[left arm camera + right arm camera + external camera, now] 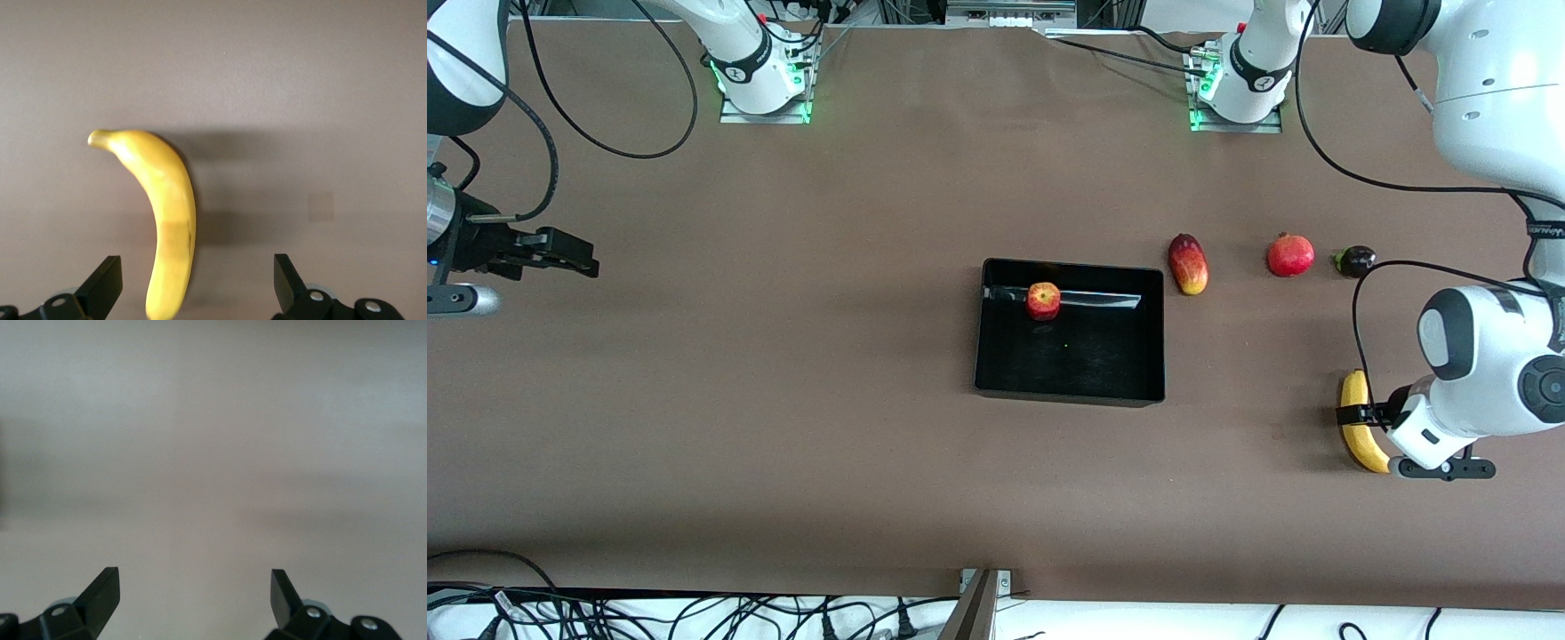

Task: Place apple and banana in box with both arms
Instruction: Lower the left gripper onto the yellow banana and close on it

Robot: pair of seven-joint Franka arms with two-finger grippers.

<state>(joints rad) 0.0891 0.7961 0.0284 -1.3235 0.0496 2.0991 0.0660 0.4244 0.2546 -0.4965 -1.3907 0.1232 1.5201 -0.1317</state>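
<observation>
Down low at the left arm's end of the table: left gripper (1352,415) over the banana (1359,433), fingers (103,288) spread wide, nothing clamped. Banana lying on the brown table (783,400) between those fingers in the left wrist view, closer to one finger than the other, contact with either not clear. Farther from the front camera than this gripper: a small dark fruit (1355,260), then a pomegranate (1290,254) and a mango (1188,263) in a row running toward the box (1071,384). Box well apart from the gripper, toward the table's middle, just beside the mango. Apple (1043,300) already inside the box, near the wall farther from the front camera.

Off at the right arm's end: right gripper (560,252) waiting above bare table, well apart from the box and every fruit. Fingers (100,595) wide open too in the right wrist view, holding nothing, only plain tabletop under them.
</observation>
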